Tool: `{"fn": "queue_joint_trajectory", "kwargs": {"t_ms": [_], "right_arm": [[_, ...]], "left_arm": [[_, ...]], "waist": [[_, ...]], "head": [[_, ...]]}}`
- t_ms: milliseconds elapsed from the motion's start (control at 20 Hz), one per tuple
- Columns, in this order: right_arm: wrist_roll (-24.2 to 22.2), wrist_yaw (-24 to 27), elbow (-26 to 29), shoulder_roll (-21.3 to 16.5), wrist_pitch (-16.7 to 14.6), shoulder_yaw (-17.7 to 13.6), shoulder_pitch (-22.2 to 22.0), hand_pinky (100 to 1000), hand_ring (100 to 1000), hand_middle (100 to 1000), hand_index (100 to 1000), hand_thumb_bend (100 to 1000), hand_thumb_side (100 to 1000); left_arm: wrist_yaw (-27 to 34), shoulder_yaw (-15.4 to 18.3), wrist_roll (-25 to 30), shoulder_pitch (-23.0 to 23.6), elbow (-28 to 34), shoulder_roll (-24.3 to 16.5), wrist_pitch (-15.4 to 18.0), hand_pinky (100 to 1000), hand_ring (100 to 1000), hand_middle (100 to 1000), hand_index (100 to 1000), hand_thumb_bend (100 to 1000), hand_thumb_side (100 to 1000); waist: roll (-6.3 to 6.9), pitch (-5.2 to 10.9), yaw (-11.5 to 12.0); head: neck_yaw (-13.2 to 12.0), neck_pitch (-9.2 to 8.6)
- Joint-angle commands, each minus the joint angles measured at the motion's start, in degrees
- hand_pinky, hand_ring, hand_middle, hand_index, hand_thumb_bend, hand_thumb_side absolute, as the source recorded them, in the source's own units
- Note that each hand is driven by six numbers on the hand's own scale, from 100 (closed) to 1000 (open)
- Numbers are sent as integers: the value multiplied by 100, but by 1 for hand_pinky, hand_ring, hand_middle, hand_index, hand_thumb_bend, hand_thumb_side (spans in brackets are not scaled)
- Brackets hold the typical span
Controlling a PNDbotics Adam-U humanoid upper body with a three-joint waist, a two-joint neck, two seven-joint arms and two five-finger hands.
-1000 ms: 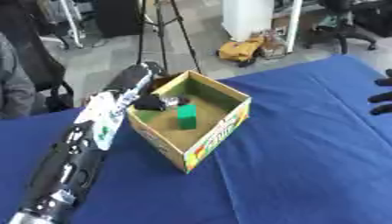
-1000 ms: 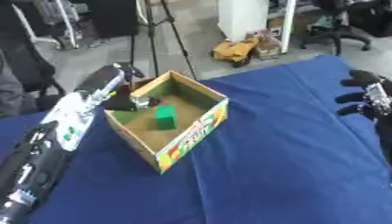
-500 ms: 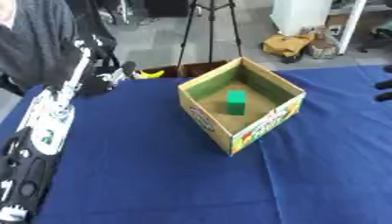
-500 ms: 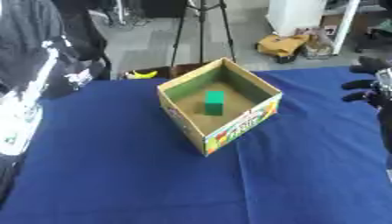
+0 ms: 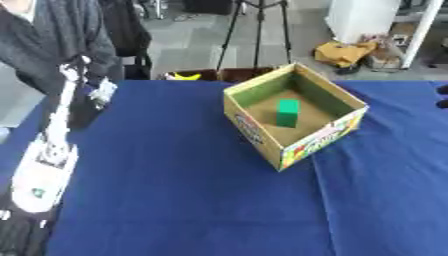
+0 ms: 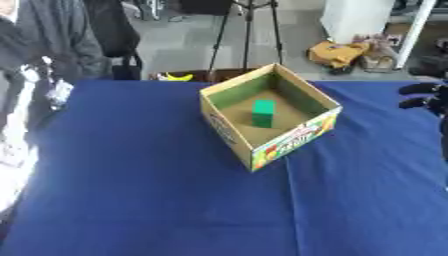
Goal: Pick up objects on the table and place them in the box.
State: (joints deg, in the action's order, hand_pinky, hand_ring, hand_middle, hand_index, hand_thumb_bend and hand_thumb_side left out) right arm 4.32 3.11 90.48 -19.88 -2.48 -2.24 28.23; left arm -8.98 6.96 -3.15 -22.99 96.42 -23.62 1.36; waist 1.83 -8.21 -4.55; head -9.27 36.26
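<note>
Blue cloth covers the table (image 5: 192, 200), nearest the camera. Left arm (image 5: 48, 150), white and black, runs up the left edge; its hand (image 5: 87, 85) sits blurred at the table's far left edge, so whether it is open cannot be told. Cardboard box (image 5: 293, 117) stands open past the table's middle, a green block (image 5: 287, 112) upright on its floor. Right hand (image 6: 426, 97): dark fingers at the right edge, fuller in the right eye view, touching nothing; spread unclear. Beyond: tripod (image 6: 248, 30), yellow bag (image 5: 350, 52).
</note>
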Motion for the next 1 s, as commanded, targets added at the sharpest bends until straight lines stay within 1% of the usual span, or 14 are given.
{"fn": "queue_joint_trajectory", "kwargs": {"t_ms": [50, 200, 500, 850, 1000], "right_arm": [[45, -9, 146, -61, 10, 21, 102, 532, 619, 709, 813, 100, 984], [41, -3, 145, -60, 19, 43, 136, 531, 618, 707, 807, 100, 984], [12, 3, 128, -45, 34, 69, 145, 529, 614, 701, 785, 100, 981], [56, -15, 121, -46, 70, 65, 142, 525, 606, 687, 735, 100, 974], [89, -13, 118, -38, 82, 48, 126, 523, 604, 684, 710, 100, 972]], "left_arm": [[514, 52, 193, -2, 265, -200, -140, 551, 633, 702, 799, 567, 943], [546, 35, 322, 43, 260, -176, -178, 551, 634, 701, 799, 580, 939], [537, 14, 475, 109, 260, -135, -149, 550, 633, 699, 798, 589, 936], [559, 25, 504, 163, 268, -95, -149, 548, 631, 697, 795, 582, 940], [564, 16, 519, 168, 270, -90, -154, 548, 630, 697, 794, 580, 940]], "waist": [[-29, 48, -2], [-32, 24, -1], [-48, 37, 11], [-74, 45, 15], [-86, 47, 21]], "head": [[-14, 27], [-12, 15], [-23, 7], [-49, 120], [-32, 119]]}}
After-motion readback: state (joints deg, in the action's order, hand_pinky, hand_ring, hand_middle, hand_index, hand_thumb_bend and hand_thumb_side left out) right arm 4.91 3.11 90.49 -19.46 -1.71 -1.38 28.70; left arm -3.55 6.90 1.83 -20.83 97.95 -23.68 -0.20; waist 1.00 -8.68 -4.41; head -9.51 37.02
